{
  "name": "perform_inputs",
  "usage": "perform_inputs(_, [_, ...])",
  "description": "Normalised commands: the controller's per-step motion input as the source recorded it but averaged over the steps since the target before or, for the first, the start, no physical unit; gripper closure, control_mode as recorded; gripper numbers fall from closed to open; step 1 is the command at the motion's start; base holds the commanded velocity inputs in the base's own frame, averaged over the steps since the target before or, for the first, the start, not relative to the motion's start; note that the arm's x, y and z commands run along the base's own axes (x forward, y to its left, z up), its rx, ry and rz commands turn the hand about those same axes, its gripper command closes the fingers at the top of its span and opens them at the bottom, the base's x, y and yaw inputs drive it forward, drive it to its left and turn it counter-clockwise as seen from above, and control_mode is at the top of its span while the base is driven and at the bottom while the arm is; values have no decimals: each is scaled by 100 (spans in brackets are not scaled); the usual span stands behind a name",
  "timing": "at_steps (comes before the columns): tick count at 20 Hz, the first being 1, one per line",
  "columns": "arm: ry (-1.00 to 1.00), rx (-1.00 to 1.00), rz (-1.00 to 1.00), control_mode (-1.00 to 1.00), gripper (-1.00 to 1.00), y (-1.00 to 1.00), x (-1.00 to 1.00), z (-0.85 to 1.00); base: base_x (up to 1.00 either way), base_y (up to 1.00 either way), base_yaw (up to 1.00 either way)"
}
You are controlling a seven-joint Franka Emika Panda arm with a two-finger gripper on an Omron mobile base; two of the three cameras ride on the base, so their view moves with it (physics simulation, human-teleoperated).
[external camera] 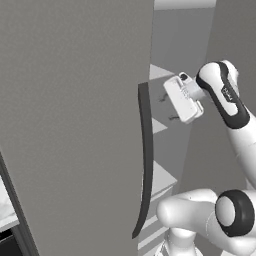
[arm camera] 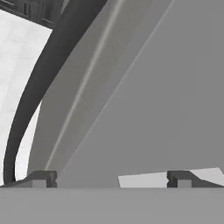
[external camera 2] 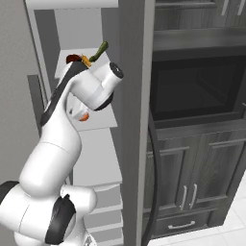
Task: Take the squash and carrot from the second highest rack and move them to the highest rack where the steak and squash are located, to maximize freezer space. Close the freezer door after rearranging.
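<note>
Right, the gripper (arm camera: 111, 178) hangs inside the freezer (external camera 2: 134, 120), jaws spread wide and holding nothing, facing the open freezer door (external camera: 75, 125) with its long curved dark handle (external camera: 145, 160). On the highest rack (external camera 2: 65, 69) sit a dark steak (external camera 2: 73, 58), a green squash (external camera 2: 99, 51) and a bright orange carrot (external camera 2: 86, 60); another orange piece (external camera 2: 83, 116) peeks out on the second highest rack (external camera 2: 103, 120). Dark wood cabinets (external camera 2: 202, 182) and a microwave (external camera 2: 197, 89) stand right of the freezer.

The freezer door (external camera: 75, 125) stands open, matte grey, its curved dark handle at its 3 o'clock edge. On the highest rack (external camera 2: 67, 72) lie a red-brown steak (external camera 2: 73, 58) and a green squash (external camera 2: 101, 50). An orange piece peeks at the second highest rack (external camera 2: 98, 122).
</note>
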Motion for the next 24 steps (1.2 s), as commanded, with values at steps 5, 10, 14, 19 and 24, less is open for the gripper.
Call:
perform_inputs(5, [4,-18,0,-100,-100,8,34,-19,0,0,0])
perform_inputs(10, [2,-4,0,-100,-100,0,45,-28,0,0,0])
perform_inputs(14, [0,0,0,-100,-100,0,31,-40,0,0,0])
perform_inputs(19, [0,0,0,-100,-100,1,30,-30,0,0,0])
perform_inputs(24, [0,0,0,-100,-100,9,32,-20,0,0,0])
